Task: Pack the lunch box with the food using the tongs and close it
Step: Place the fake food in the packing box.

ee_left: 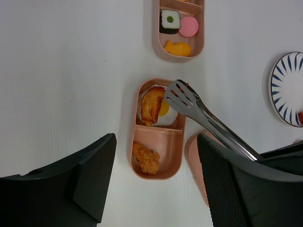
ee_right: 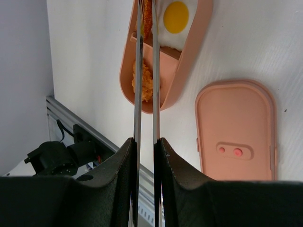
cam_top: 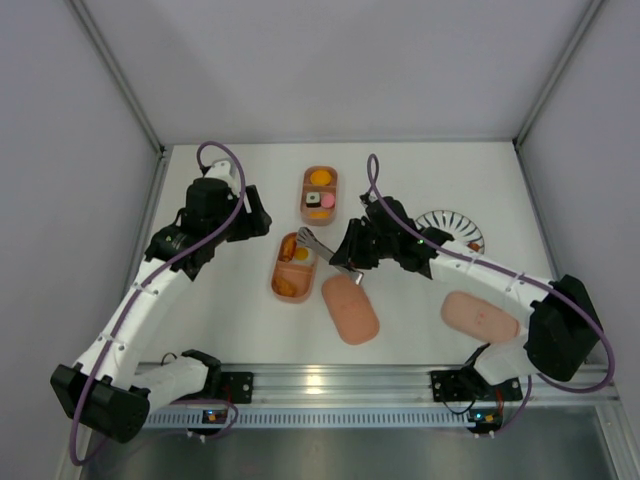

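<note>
The lunch box stands as two pink trays. In the near tray (cam_top: pixel 293 266) (ee_left: pixel 176 142) a brown-red strip (ee_left: pixel 151 105) lies on a fried egg (ee_left: pixel 166 113) (ee_right: pixel 176 16), and a breaded piece (ee_left: pixel 146 158) (ee_right: pixel 144 82) fills the other compartment. The far tray (cam_top: pixel 320 195) (ee_left: pixel 200 45) holds a sushi roll (ee_left: pixel 169 21), a pink piece (ee_left: pixel 189 26) and an orange piece (ee_left: pixel 177 48). My right gripper (cam_top: pixel 350 252) (ee_right: pixel 145 142) is shut on the tongs (cam_top: pixel 318 243) (ee_left: pixel 199 111) (ee_right: pixel 137 94), whose tips hover over the egg beside the strip. Left of the near tray, my left gripper (cam_top: pixel 255 215) (ee_left: pixel 156 137) stands open and holds nothing.
One pink lid (cam_top: pixel 350 308) (ee_right: pixel 236 130) lies right of the near tray, another lid (cam_top: pixel 480 317) near the right arm. A striped white plate (cam_top: pixel 452 228) (ee_left: pixel 286 87) sits at the back right. Grey walls enclose the table and a metal rail (cam_top: pixel 330 380) runs along its front.
</note>
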